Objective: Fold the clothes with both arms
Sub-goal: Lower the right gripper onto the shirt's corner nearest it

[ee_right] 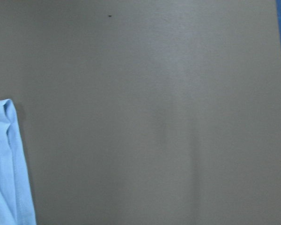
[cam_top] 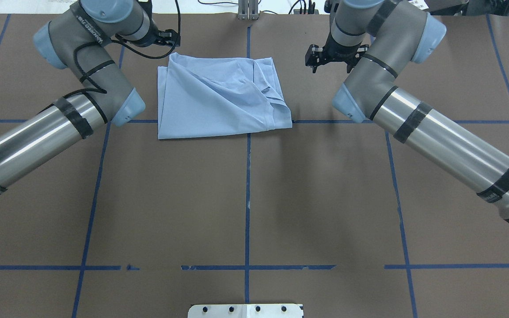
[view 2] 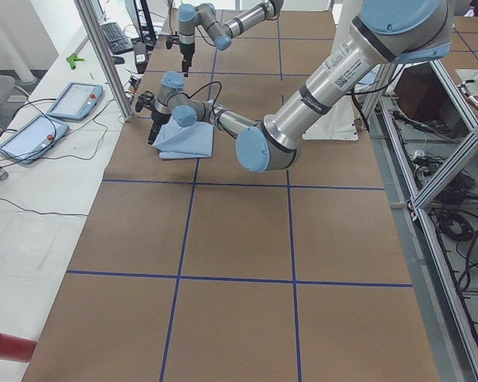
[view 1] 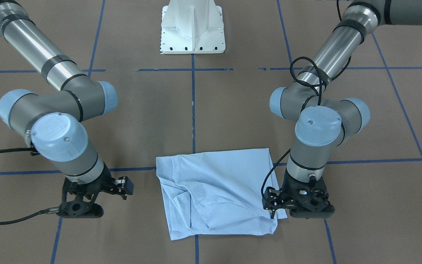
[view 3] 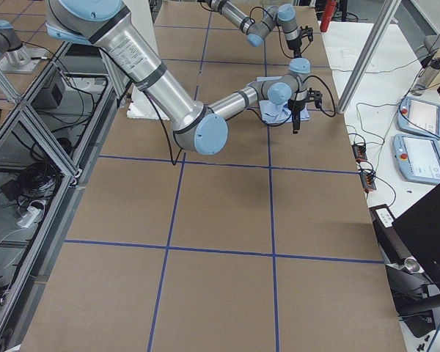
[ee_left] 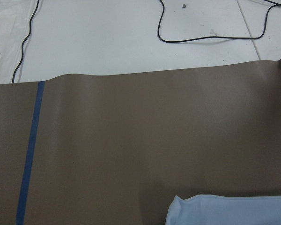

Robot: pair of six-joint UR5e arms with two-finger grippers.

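Note:
The light blue clothes (view 1: 218,190) (cam_top: 219,97) lie folded into a rough rectangle at the table's far edge from the robot, with creases across the top layer. My left gripper (view 1: 272,205) (cam_top: 168,39) hangs over the shirt's outer corner on my left and looks open, holding nothing. The left wrist view catches only a flat shirt corner (ee_left: 229,211). My right gripper (view 1: 123,187) (cam_top: 320,59) stands off the shirt to my right above bare table, fingers apart. The right wrist view shows the shirt's edge (ee_right: 4,168) at its left. No print is visible.
The brown table cover (cam_top: 245,198) carries a grid of blue tape lines (cam_top: 248,176). The white pedestal base (view 1: 192,29) sits at the robot's side. Beyond the far edge are a white surface with black cables (ee_left: 201,33) and tablets (view 2: 72,99).

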